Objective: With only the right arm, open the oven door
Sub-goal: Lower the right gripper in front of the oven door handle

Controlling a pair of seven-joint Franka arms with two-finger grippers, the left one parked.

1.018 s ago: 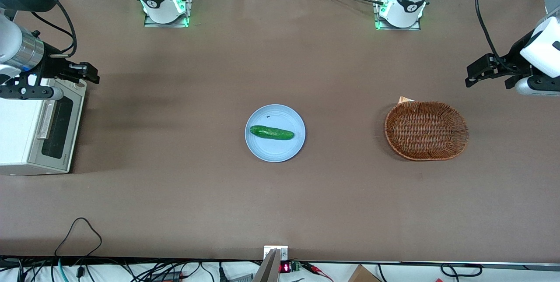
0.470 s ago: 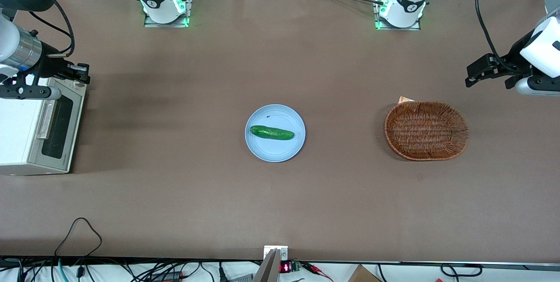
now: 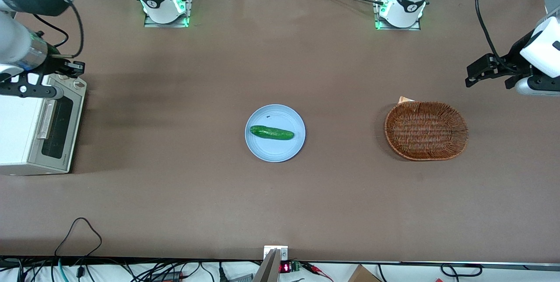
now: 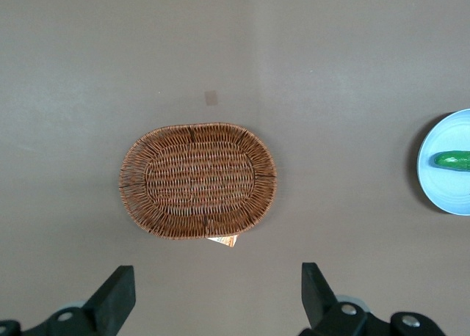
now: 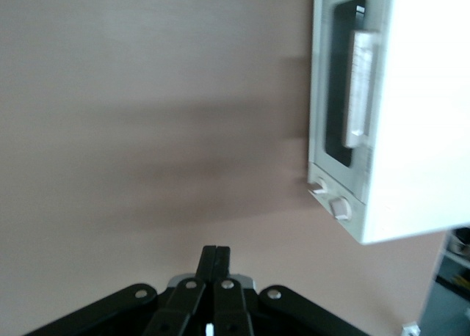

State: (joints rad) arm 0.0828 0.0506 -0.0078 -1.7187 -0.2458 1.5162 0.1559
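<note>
claw pinched together above closed oven door.

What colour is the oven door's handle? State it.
Pale cream handle on the oven door; right wrist view shows it best.

One cream-white toaster oven with one dark-glass oven door and two round knobs. One round pale-blue plate bearing one green cucumber. One oval brown wicker basket. One black two-finger gripper, fingers closed, above the oven's knob end.
</note>
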